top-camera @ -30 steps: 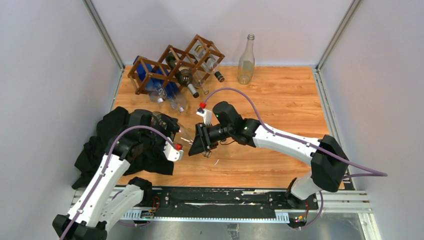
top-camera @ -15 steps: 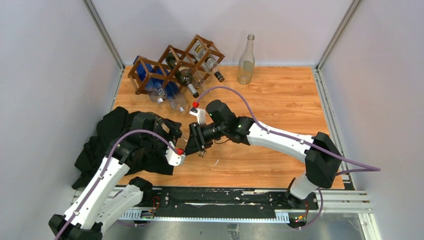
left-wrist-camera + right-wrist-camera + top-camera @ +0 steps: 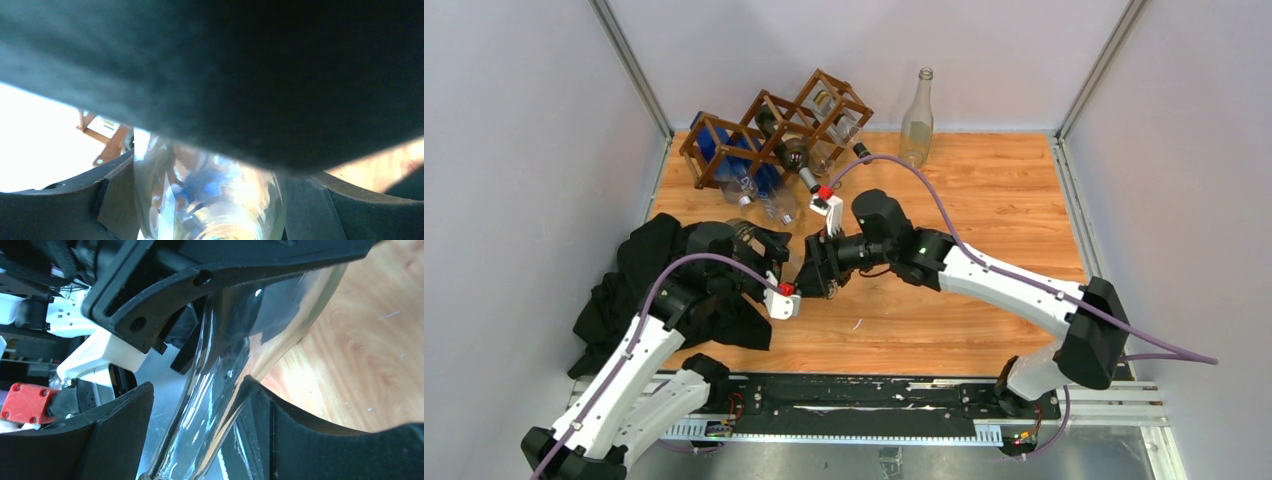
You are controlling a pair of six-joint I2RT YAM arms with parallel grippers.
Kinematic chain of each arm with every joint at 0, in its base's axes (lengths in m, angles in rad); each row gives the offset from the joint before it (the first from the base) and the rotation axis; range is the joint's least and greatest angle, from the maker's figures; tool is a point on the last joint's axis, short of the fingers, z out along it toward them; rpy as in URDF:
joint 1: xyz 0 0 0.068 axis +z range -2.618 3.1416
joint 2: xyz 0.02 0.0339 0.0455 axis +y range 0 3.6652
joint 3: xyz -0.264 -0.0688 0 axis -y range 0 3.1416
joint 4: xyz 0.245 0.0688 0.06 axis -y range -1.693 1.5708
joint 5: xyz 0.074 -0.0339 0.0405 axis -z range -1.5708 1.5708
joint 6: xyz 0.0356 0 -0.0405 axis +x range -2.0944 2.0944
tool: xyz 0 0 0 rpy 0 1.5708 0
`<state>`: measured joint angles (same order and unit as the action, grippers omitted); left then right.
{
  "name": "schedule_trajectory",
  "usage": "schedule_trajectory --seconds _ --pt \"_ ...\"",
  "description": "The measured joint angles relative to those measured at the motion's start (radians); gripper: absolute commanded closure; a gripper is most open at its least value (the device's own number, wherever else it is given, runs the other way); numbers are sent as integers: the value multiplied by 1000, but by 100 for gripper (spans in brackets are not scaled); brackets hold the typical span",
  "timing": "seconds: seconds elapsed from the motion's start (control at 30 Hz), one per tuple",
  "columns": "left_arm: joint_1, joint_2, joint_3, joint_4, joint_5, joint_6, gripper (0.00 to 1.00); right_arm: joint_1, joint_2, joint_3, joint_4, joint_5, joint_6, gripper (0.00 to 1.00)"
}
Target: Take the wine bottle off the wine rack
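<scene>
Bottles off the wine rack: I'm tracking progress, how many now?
2: one clear bottle stands at the back, right of the wine rack; a second bottle sits in the left gripper. Others may be hidden.

We see pale grey panel walls on three sides, joined at the back corners by slim aluminium posts. Soft, even light falls on the orange-brown wood-grain tabletop, with a black mounting rail along its near edge.

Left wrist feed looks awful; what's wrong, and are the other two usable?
Left wrist: a dark blurred mass covers the top, the left background is blown out white, the clear bottle is soft with glare. Right wrist: sharper, bright reflections on the glass. Top external: even, sharp.
</scene>
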<state>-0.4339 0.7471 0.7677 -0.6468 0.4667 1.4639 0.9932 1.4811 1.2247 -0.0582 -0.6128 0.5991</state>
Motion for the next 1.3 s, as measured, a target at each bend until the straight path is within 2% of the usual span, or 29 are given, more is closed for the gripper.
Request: schedule_trajectory --seconds 0.27,0.7,1.1,1.3 --pt "-4 -26 -26 131 -4 -43 100 -1 -57 -1 2 94 -63 14" --pt "-5 -77 -87 115 -24 -46 100 -1 -105 0 -92 206 -146 7" --pt "-5 -82 -76 56 27 -316 100 -1 -240 5 -118 310 -208 4" --pt "-5 -33 16 47 43 -568 100 -1 -287 4 -84 336 -212 3"
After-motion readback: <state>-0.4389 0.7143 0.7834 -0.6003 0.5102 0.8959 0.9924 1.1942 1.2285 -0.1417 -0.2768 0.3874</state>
